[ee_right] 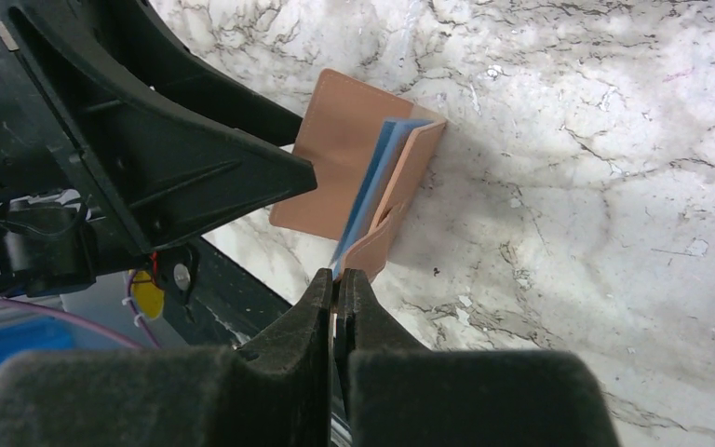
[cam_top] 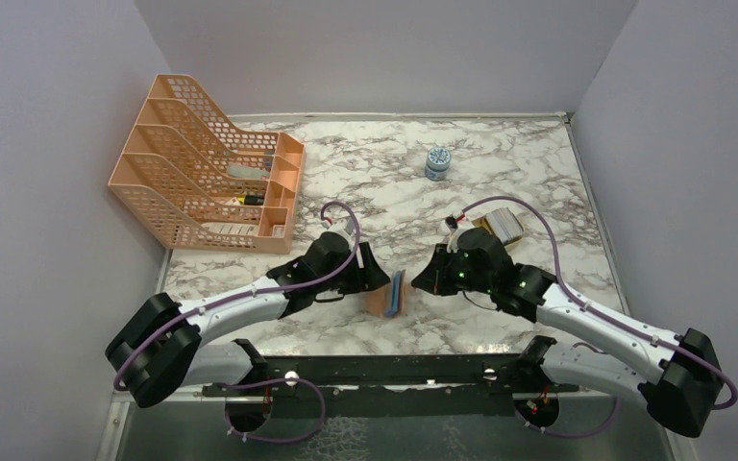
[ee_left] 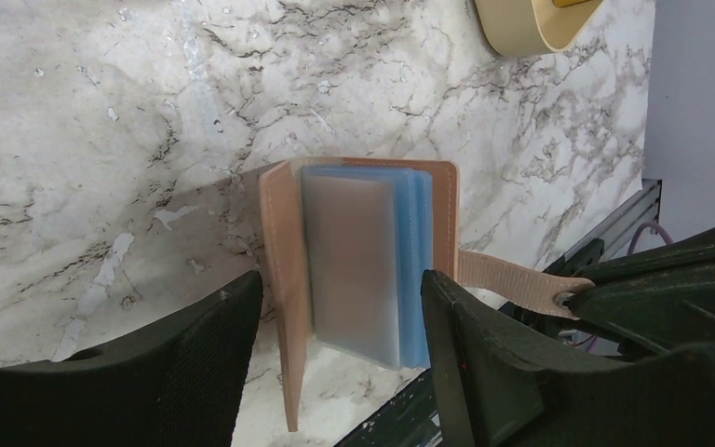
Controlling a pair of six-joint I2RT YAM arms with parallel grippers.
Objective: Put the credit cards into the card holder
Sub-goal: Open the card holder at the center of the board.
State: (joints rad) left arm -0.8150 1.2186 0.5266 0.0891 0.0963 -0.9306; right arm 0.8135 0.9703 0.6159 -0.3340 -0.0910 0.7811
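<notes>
Pinches the strap (ee_left: 507, 277) of the card holder (ee_left: 281, 279) in the closed right gripper (ee_right: 338, 289), with the open left gripper (ee_left: 340, 279) straddling its upright covers (ee_right: 335, 140), seemingly to hold the sleeves (ee_left: 349, 261) open for loading.

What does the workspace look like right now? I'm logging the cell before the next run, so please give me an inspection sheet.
Surface: marble tabletop, no spills seen.
Job's things: card holder open, one cover raised, blue sheets among clear sleeves; loose credit cards: a stack in the beige tray.
Clutter: orange file rack, small blue jar.
Grippers: left gripper open, fingers flanking the holder; right gripper shut on its strap.
Cables: purple cables loop over both arms.
Surroundings: plain walls on three sides.
</notes>
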